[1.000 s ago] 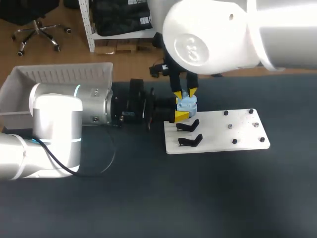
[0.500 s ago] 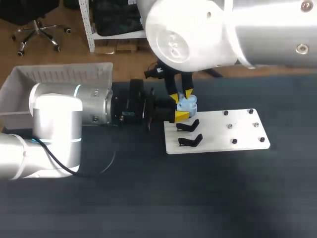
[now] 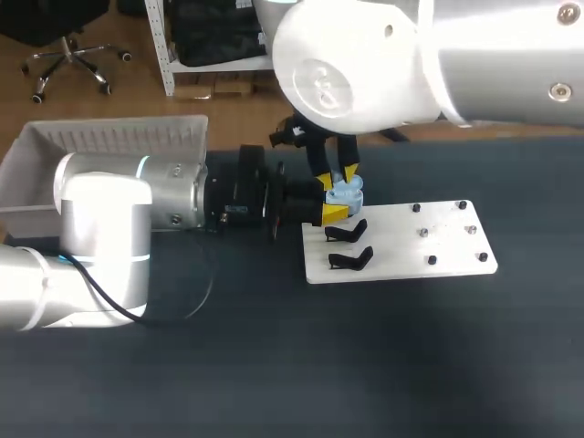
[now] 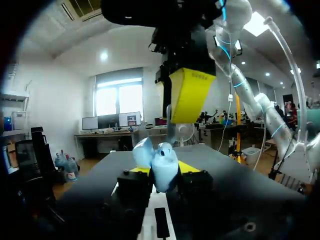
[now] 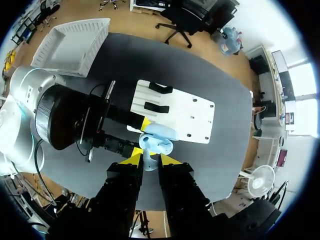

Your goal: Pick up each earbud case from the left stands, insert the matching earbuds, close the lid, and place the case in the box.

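The head camera looks steeply down from above and behind onto the dark table (image 3: 274,365). The left wrist camera sits low, facing level across it; the right wrist camera faces straight down from overhead. All three share the pale blue case (image 3: 345,191), nearest in both wrist views

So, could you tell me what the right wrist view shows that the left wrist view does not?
Only the right wrist view: the white box and the whole white board with its two black stands. Only the left wrist view: the right gripper from the side, above the light-blue earbud case. Both: that case, in the left gripper.
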Available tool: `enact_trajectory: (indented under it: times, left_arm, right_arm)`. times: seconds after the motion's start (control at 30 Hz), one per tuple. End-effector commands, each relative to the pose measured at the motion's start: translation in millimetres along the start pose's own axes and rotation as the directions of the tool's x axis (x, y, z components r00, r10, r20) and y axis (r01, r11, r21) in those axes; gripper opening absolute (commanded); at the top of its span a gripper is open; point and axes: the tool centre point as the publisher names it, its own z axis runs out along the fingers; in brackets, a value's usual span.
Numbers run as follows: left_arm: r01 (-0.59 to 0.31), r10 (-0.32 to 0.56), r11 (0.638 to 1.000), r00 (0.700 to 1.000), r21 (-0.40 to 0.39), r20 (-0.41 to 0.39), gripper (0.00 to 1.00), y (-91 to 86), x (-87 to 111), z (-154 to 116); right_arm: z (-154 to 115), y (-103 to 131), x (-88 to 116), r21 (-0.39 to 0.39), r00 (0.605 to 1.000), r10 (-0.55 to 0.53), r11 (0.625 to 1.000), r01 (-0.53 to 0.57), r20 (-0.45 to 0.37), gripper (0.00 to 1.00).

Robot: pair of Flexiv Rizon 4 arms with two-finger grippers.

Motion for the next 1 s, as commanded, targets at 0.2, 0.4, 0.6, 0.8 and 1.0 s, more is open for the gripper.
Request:
enact_trajectory:
  times: [0.2, 0.4, 0.6, 0.8, 1.0]
  left_arm:
    - [0.000, 0.000, 1.000, 1.000, -0.002, -0.001, 0.00, -0.4, -0.2, 0.1]
    - [0.000, 0.000, 1.000, 1.000, -0.002, -0.001, 0.00, -0.4, -0.2, 0.1]
    - [0.000, 0.000, 1.000, 1.000, -0.002, -0.001, 0.00, -0.4, -0.2, 0.1]
    - [0.000, 0.000, 1.000, 1.000, -0.002, -0.001, 0.00, -0.4, -0.2, 0.1]
    - [0.000, 0.000, 1.000, 1.000, -0.002, -0.001, 0.00, -0.4, -0.2, 0.1]
  right_arm:
    - [4.0, -0.3, -3.6, -0.007, 1.000, -0.007, 1.000, 0.007, 0.012, 0.00]
    - [6.1, 1.6, -3.0, 0.000, 0.999, -0.003, 1.000, 0.003, 0.040, 0.00]
    - [7.4, 1.4, -1.4, 0.003, 0.998, 0.001, 1.000, -0.001, 0.065, 0.00]
    - [9.1, 1.5, -0.8, 0.004, 0.997, 0.001, 1.000, -0.002, 0.075, 0.00]
    - [9.2, 0.0, 0.7, 0.005, 0.997, 0.001, 1.000, -0.002, 0.078, 0.00]
